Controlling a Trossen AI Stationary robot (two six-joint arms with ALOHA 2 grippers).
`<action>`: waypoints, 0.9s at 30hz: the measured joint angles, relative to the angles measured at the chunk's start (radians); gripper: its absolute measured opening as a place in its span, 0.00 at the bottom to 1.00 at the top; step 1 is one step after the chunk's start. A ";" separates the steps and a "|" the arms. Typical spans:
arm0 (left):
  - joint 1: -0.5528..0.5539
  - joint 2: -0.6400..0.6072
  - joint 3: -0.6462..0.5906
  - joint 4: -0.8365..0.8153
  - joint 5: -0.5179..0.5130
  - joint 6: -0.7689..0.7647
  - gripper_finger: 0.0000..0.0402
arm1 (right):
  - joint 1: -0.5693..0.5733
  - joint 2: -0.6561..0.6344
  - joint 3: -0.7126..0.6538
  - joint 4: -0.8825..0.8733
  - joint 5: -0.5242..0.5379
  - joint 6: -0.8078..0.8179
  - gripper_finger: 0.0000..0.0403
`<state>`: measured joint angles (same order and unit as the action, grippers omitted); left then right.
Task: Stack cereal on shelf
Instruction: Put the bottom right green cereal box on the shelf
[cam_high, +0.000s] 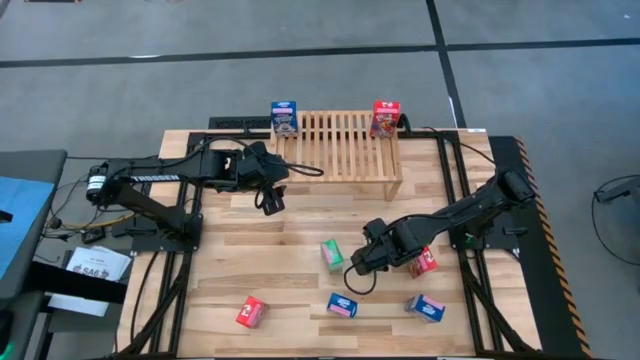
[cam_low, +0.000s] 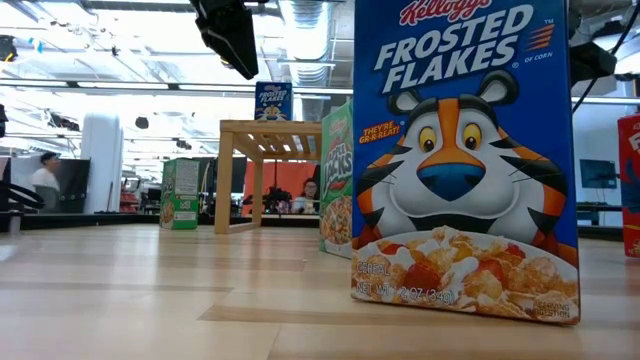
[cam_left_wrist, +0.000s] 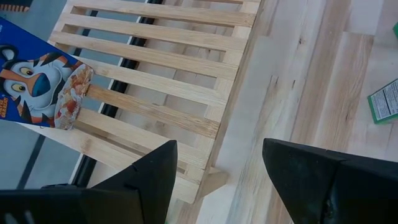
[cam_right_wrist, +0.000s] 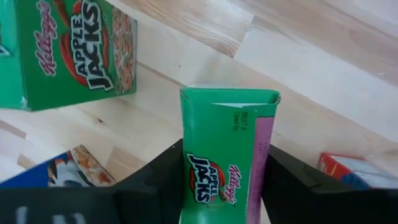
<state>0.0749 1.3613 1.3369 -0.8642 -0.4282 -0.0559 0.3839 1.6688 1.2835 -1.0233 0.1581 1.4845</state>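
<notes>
Cereal mostly unshelved: only blue box (cam_high: 284, 117) and red box (cam_high: 385, 118) up on shelf (cam_high: 345, 150), 12 o'clock. Left gripper (cam_high: 272, 195) hovering at 10 o'clock, fingers narrowly apart, empty. Right gripper (cam_right_wrist: 221, 171) clamped on green box (cam_right_wrist: 224, 149) at 4 o'clock; several strewn at 6.

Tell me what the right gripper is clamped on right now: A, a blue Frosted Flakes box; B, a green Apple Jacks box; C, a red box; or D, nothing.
B: the right wrist view shows the right gripper shut on a green Apple Jacks box between its fingers.
</notes>
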 joint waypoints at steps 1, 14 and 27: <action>0.000 0.000 0.000 0.000 0.000 0.000 0.56 | -0.002 0.000 0.000 0.000 0.000 -0.013 0.47; 0.000 0.000 0.000 0.000 0.000 0.000 0.56 | -0.097 0.000 0.174 -0.121 -0.014 -0.310 0.46; 0.000 0.000 0.000 0.000 0.000 0.000 0.56 | -0.303 0.000 0.532 -0.306 -0.023 -0.802 0.45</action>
<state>0.0747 1.3616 1.3369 -0.8642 -0.4282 -0.0559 0.0805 1.6688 1.8154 -1.3296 0.1356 0.6826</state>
